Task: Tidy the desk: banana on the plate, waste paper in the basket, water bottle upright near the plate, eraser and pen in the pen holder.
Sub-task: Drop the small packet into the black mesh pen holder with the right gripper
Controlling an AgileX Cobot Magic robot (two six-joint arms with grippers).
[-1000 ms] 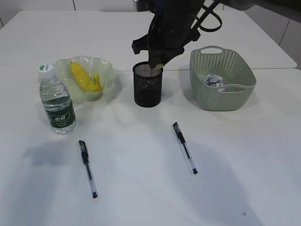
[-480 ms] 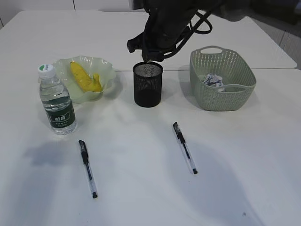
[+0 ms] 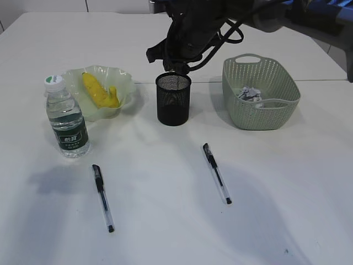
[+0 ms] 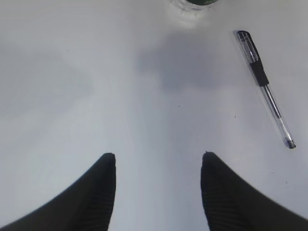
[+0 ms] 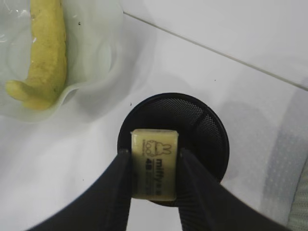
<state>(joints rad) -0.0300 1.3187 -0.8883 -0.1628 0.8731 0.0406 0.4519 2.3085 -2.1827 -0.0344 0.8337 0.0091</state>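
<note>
Right tool (image 5: 155, 166) clamped on the eraser (image 5: 155, 163) above the pen holder (image 5: 202, 125), eraser's lower end hidden, banana (image 5: 45, 53) at ten o'clock cut off, left tool (image 4: 158, 161) open, empty, bottle base (image 4: 192, 4) cropped at twelve o'clock.

So the pen holder (image 3: 174, 99) sits mid-table (image 3: 165, 221), with the plate (image 3: 124, 83) off to its left and the basket (image 3: 260, 94) to its right. Banana (image 3: 98, 90) is on the plate, crumpled paper (image 3: 251, 94) is in the basket. Water bottle (image 3: 66, 117) stands upright just in front-left of the plate. Two pens lie nearer the front: left pen (image 3: 102, 197) below the bottle, right pen (image 3: 216, 173) in front of the holder. The eraser (image 5: 154, 163) sits directly above the holder's opening, between the right gripper's (image 5: 154, 166) jaws.
</note>
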